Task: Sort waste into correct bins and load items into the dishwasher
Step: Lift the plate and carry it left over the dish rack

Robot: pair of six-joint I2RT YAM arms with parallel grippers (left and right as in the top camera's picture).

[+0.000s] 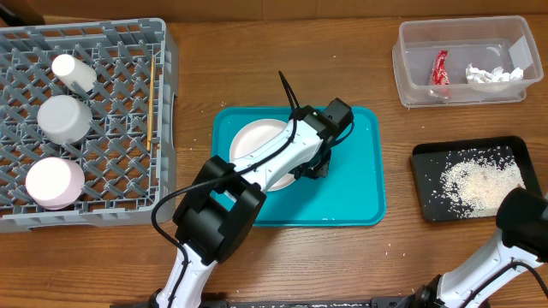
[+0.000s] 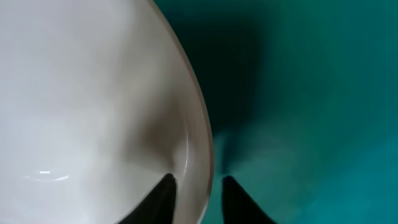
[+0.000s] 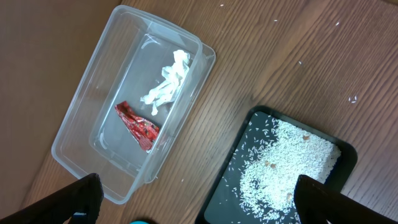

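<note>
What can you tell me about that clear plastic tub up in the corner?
The clear tub is a deep, see-through rectangular plastic box with rounded corners and a lipped rim, standing upright and open on the wooden table. Inside lie a red wrapper and a crumpled white tissue, side by side on its floor. It stands above the black tray of rice in the overhead view, with bare wood between them. No gripper touches it.

I can read no text, label, brand or number anywhere from here: the red wrapper (image 3: 138, 126) in the clear tub (image 3: 81, 118) carries print, but it is too small and crumpled for me to read.
</note>
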